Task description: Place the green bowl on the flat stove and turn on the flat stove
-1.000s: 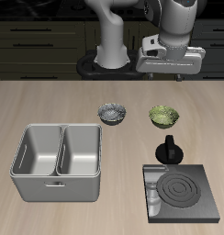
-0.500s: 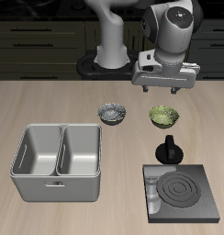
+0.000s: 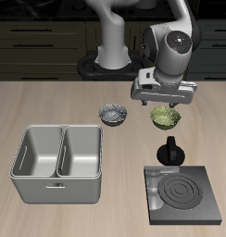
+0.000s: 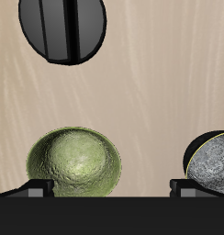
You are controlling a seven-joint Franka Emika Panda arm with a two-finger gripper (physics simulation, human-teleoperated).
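The green bowl (image 3: 165, 117), olive and speckled, sits on the table behind the flat stove (image 3: 182, 193), a dark grey plate with dark rings and a black round knob (image 3: 170, 152) at its back edge. My gripper (image 3: 167, 102) hangs just above the bowl, open and empty. In the wrist view the green bowl (image 4: 75, 163) lies close to one finger (image 4: 36, 190), off the middle of the gripper (image 4: 112, 188).
A grey-white patterned bowl (image 3: 113, 115) stands beside the green bowl and also shows in the wrist view (image 4: 213, 165). A grey metal double-basin tray (image 3: 59, 162) sits nearer the table's front edge. The robot's round black base (image 4: 63, 27) is at the back.
My gripper has come down and forward from high at the table's back to just above the green bowl. Nothing on the table has moved.
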